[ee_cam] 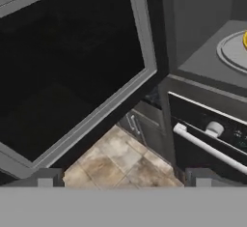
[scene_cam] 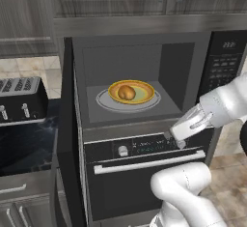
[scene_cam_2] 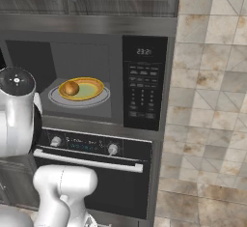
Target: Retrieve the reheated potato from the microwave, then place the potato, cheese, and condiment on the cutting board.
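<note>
Glossy white arm [scene_cam: 193,192] w/ rounded segments, dark joints, grey-capped joint housing [scene_cam_2: 17,81].

Microwave [scene_cam_2: 111,83] keypad panel [scene_cam_2: 144,83]: small display at top shows pale digits, approx "23:21" in right base view; too blurred in left base view to confirm. Keypad buttons below carry tiny pale marks, unreadable. Oven [scene_cam: 144,173] control strip has a faint greenish readout, not legible. Toaster [scene_cam: 21,100]: no readable label.

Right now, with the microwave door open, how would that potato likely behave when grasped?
The potato looks oval and smooth, so it may roll inside its yellow bowl. It seems rigid, probably holding shape. The shallow bowl could slide on the glass plate.
</note>
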Robot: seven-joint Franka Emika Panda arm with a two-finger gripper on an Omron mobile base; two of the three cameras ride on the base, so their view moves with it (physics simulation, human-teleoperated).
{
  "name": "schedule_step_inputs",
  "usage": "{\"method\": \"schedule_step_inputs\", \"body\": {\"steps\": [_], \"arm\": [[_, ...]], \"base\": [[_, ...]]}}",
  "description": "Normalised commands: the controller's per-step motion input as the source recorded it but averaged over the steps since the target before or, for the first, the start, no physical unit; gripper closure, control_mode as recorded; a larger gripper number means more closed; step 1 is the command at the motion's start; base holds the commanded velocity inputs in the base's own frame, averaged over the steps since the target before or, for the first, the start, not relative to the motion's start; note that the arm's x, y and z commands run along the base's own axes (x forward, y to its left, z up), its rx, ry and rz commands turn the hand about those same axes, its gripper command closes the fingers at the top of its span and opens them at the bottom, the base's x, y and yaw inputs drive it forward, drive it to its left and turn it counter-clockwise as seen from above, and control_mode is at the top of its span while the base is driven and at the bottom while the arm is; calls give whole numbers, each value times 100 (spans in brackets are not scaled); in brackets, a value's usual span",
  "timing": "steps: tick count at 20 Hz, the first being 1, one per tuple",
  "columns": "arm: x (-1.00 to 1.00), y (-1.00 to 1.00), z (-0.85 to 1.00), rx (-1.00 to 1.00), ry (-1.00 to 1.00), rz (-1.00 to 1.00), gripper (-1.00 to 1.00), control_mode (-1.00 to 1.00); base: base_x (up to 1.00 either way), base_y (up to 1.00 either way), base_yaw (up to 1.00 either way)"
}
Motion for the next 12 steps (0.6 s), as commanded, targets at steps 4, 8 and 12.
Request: {"method": "schedule_step_inputs", "body": {"steps": [4,8,12], "arm": [[17,-31,13,-16,-24,-20,-100,-100],[39,-25,16,-7,-3,-29,-100,-100],[43,-18,23,0,3,-32,-100,-100]], "base": [[0,0,0],[0,0,0],[0,0,0]]}}
